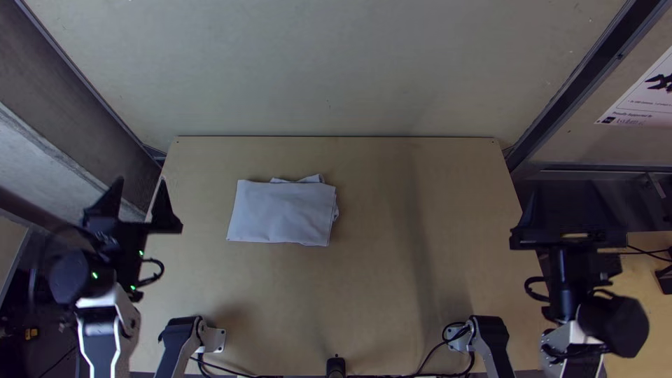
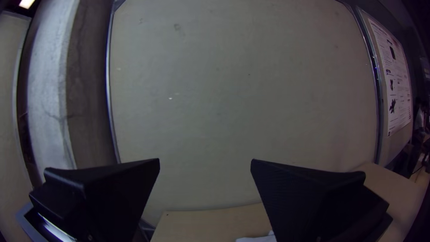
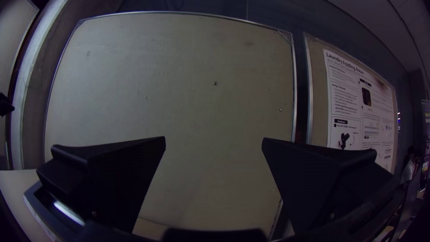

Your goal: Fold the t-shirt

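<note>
Left claw (image 2: pixel 205 160) and right claw (image 3: pixel 213 138) are gaping wide, empty; I'm guessing they're hanging well clear because the t-shirt (image 1: pixel 281 212) is lying folded, looking basically done.

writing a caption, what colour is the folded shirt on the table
The shirt is plain pale bluish grey, seen best in the top view.

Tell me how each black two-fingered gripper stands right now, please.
Left black gripper: open, holding nothing.
Right black gripper: open, holding nothing.
</note>
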Action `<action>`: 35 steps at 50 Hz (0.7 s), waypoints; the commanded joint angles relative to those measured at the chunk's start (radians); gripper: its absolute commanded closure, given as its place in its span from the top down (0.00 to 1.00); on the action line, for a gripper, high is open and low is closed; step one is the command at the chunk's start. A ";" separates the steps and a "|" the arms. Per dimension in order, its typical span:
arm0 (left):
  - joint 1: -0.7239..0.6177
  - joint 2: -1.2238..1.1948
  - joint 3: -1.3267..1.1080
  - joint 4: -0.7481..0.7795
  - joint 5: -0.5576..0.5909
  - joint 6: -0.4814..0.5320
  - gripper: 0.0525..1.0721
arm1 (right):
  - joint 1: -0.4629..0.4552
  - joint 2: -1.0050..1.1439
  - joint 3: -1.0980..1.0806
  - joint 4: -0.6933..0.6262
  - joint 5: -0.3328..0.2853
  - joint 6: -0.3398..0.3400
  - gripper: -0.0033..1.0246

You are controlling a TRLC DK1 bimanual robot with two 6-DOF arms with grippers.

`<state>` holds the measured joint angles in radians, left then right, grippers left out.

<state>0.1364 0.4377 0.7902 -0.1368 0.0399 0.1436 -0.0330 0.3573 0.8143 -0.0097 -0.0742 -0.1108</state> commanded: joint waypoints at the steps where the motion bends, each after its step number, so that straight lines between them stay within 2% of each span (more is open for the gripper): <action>1: 0.015 -0.103 -0.141 0.078 0.000 0.021 0.96 | 0.004 -0.100 -0.099 0.039 0.005 -0.029 0.96; 16: 0.035 -0.330 -0.465 0.190 0.002 0.021 0.96 | 0.008 -0.362 -0.418 0.105 0.005 -0.067 0.96; 22: 0.015 -0.441 -0.565 0.187 0.014 0.021 0.96 | 0.010 -0.365 -0.504 0.145 0.007 -0.061 0.96; 28: 0.002 -0.441 -0.611 0.201 0.014 0.016 0.96 | 0.012 -0.365 -0.632 0.271 0.005 -0.067 0.96; 35: -0.032 -0.441 -0.695 0.203 0.014 0.017 0.96 | 0.035 -0.365 -0.776 0.338 0.007 -0.079 0.96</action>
<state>0.1326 0.0116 0.1642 0.0483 0.0437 0.1509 -0.0170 -0.0006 0.1303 0.2913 -0.0742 -0.1631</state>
